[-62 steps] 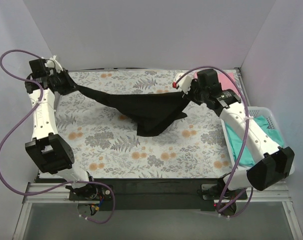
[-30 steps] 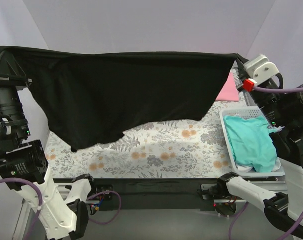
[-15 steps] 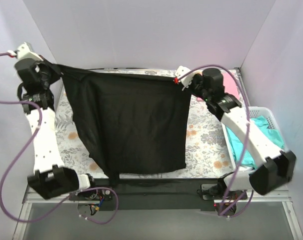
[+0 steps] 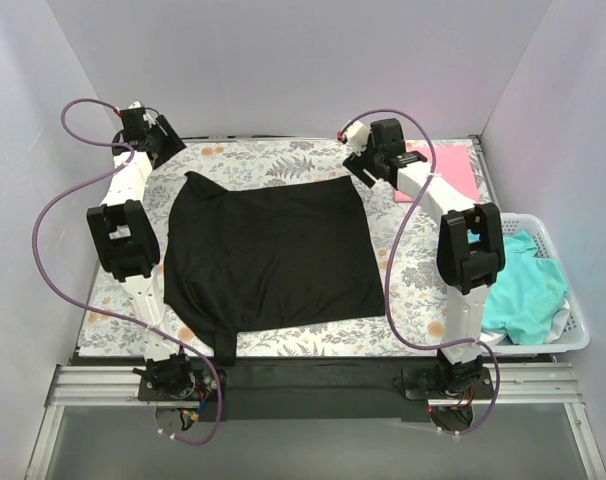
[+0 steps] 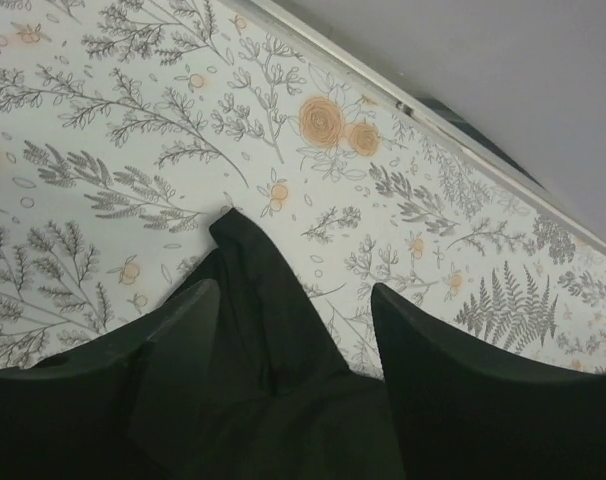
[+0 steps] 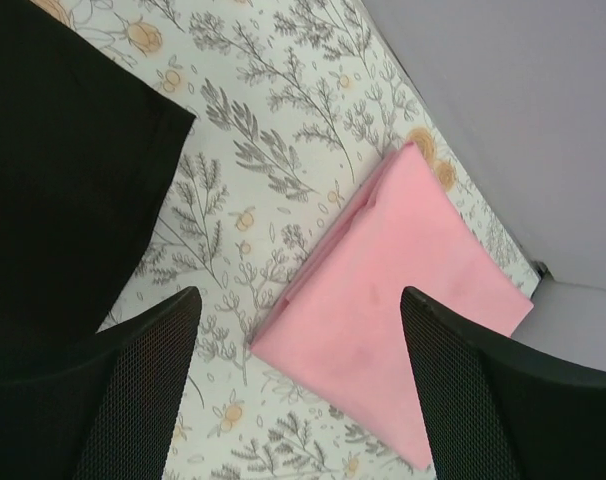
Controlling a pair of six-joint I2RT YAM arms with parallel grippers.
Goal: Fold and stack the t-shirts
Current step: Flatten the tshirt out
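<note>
A floral-patterned table cloth (image 4: 273, 160) covers the table, and spread flat on its middle lies the black soft-fabric short-sleeved t-shirt (image 4: 268, 255), one sleeve or corner trailing off toward the near edge. At the right side stands a white plastic lattice basket (image 4: 573, 335) holding the crumpled teal t-shirt (image 4: 528, 295). The pink t-shirt (image 4: 445, 172), folded into a neat rectangle, rests on the cloth at the far right corner, apart from the black one. The left gripper (image 4: 155, 138) hangs over the far left corner of the table; in the left wrist view its fingers (image 5: 173, 330) stand spread, holding nothing, above the far left tip of the black shirt. The right gripper (image 4: 368, 160) hovers near the black shirt's far right corner; its fingers (image 6: 133, 385) are likewise parted and empty, with the pink shirt showing between them.
</note>
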